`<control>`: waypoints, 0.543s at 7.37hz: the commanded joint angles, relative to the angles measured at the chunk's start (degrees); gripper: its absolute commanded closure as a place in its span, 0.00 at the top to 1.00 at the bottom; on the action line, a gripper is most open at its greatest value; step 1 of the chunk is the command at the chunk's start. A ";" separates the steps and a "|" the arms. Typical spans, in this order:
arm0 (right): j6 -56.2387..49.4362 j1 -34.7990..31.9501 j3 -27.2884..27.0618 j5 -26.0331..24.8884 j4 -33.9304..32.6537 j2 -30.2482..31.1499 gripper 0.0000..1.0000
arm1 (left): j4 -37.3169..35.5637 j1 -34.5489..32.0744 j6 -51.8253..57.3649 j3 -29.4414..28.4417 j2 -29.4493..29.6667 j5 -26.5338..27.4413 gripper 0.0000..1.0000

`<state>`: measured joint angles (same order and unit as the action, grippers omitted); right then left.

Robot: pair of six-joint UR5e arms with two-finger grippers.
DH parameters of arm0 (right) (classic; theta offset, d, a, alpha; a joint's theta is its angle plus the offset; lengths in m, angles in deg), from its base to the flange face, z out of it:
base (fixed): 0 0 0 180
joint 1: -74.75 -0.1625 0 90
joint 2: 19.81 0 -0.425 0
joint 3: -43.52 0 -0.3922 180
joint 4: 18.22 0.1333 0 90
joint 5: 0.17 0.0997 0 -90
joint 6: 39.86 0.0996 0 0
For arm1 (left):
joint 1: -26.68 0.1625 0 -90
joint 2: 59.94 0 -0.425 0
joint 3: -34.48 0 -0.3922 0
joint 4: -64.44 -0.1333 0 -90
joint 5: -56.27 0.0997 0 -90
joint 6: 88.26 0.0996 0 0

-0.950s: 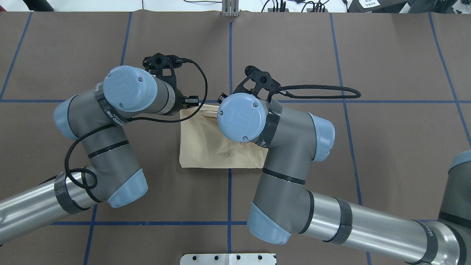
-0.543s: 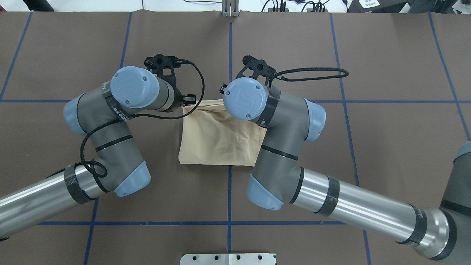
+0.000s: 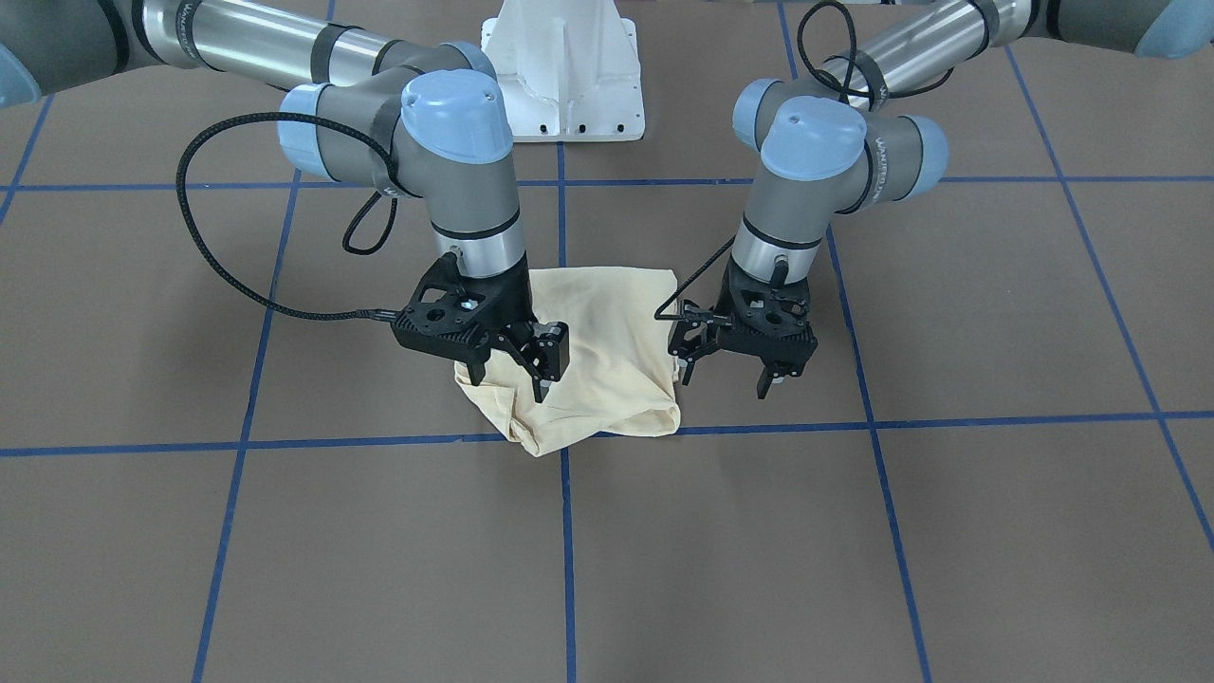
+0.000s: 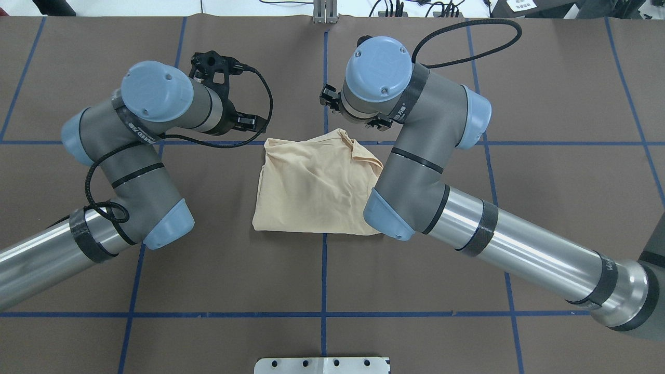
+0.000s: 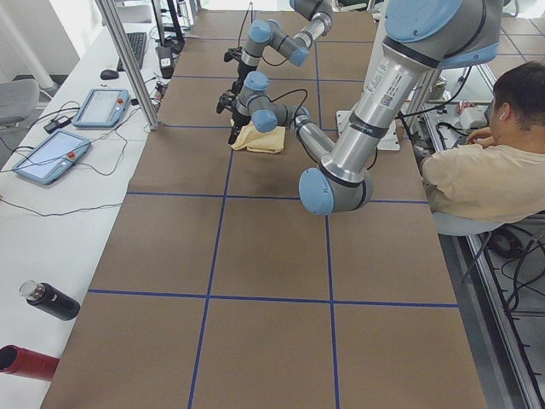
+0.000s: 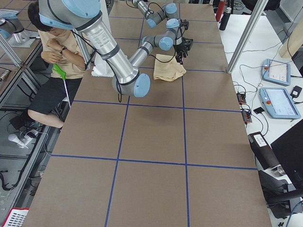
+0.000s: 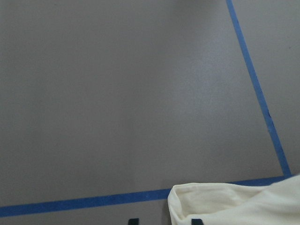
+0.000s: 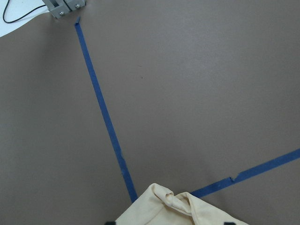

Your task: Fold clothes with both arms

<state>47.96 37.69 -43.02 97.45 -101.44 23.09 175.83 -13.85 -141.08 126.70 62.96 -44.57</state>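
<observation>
Beneath the right gripper (image 3: 507, 375) and beside the left gripper (image 3: 723, 372) — fingers spread, empty — the T-shirt (image 3: 607, 323) lies folded; only tidying seems left.

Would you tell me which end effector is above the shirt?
The right end effector, open above the shirt's corner; the left end effector hangs at the shirt's side edge, mostly over bare table.

2 wrist views close above the table (image 7: 117, 93) — overhead and front opposite, shirt (image 4: 311, 187) common to both.
</observation>
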 commanded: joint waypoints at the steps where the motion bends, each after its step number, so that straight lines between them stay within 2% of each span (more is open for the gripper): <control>1: -3.34 -2.56 -1.25 3.70 -0.28 0.86 1.00 | -0.82 -1.39 1.59 3.82 -1.86 -2.15 1.00; 2: -6.83 -4.41 -5.70 6.59 -2.28 4.52 1.00 | -1.00 -1.66 1.67 7.67 -5.35 -2.86 1.00; 3: -13.74 -6.86 -13.58 8.62 -7.52 9.35 1.00 | -1.44 -1.83 2.54 12.40 -9.65 -2.87 1.00; 4: -20.25 -10.11 -21.48 10.81 -13.49 14.35 1.00 | -5.45 -3.14 8.03 18.19 -13.26 -2.87 1.00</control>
<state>35.41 31.15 -55.32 105.47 -108.43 31.57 173.57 -15.89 -137.45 138.51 54.21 -47.28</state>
